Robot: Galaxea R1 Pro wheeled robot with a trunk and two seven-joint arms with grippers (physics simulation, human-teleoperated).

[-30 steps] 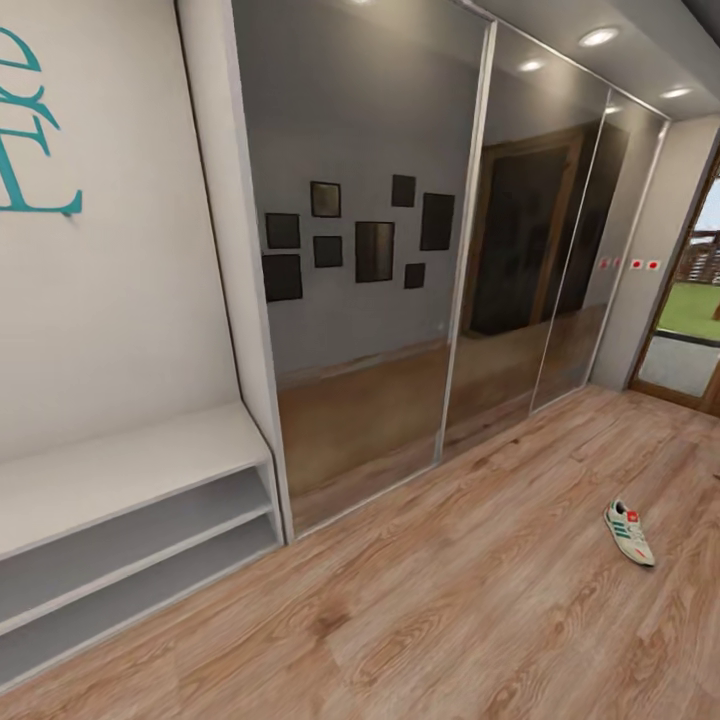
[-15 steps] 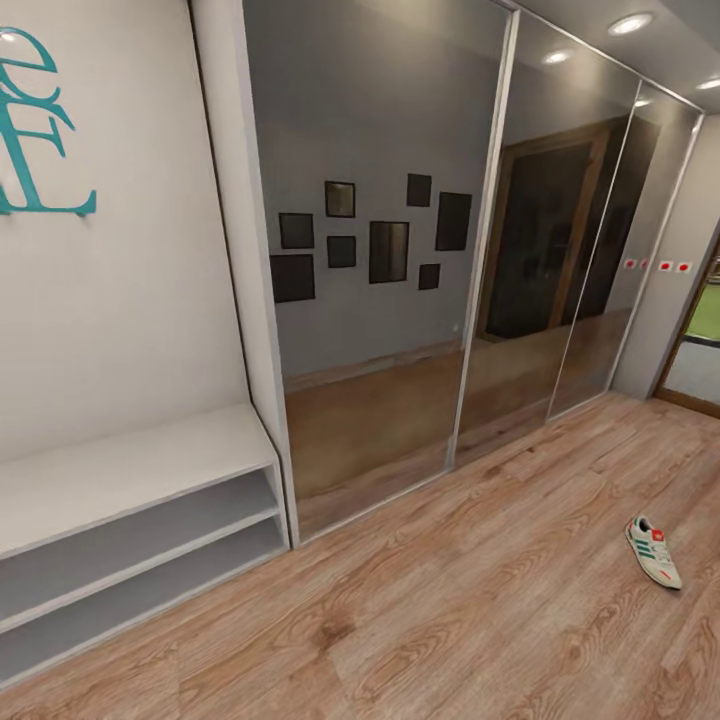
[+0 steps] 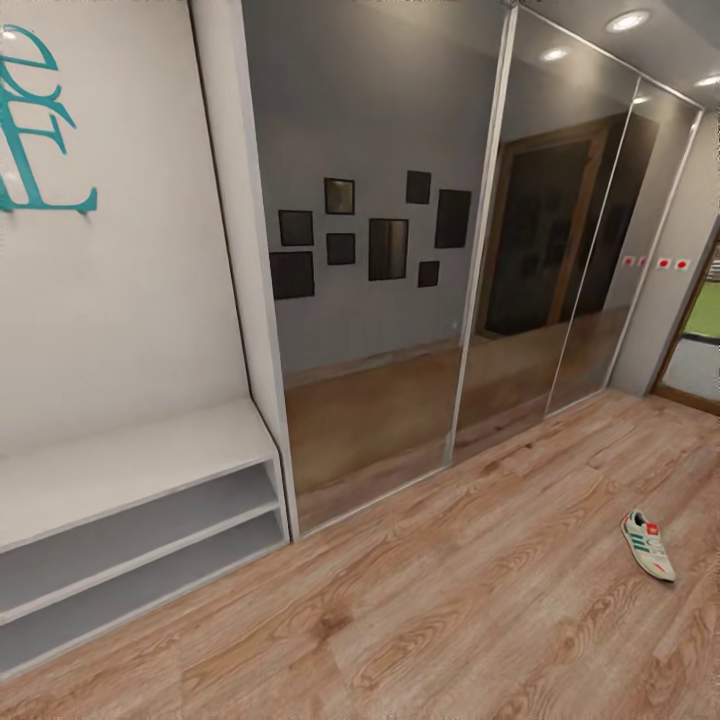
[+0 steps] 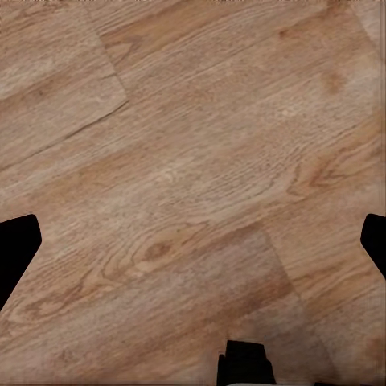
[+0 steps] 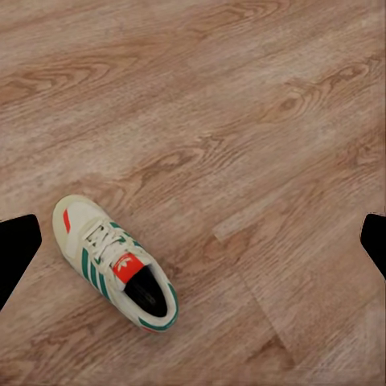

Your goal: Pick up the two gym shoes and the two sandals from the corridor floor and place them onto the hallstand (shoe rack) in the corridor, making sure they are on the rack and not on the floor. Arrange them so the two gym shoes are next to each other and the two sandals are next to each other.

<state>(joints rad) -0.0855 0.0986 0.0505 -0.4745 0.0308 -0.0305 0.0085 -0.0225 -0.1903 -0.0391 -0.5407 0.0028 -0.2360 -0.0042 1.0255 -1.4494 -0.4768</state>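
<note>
Lying alone on the floor (image 3: 480, 610), one sneaker (image 3: 649, 545) sits well apart from the bench (image 3: 130, 470); both tools spread wide, empty.

Cut off at the left edge of the head view: low grey bench (image 3: 130, 470) and teal wall lettering (image 3: 35, 130) (letters unreadable). Barely in at the wrist views' side edges: dark fingertips (image 4: 16, 253) (image 5: 16, 249), spread unclear.

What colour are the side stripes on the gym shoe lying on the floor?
Green, on the cream-white gym shoe; clearest in the right wrist view.
</note>
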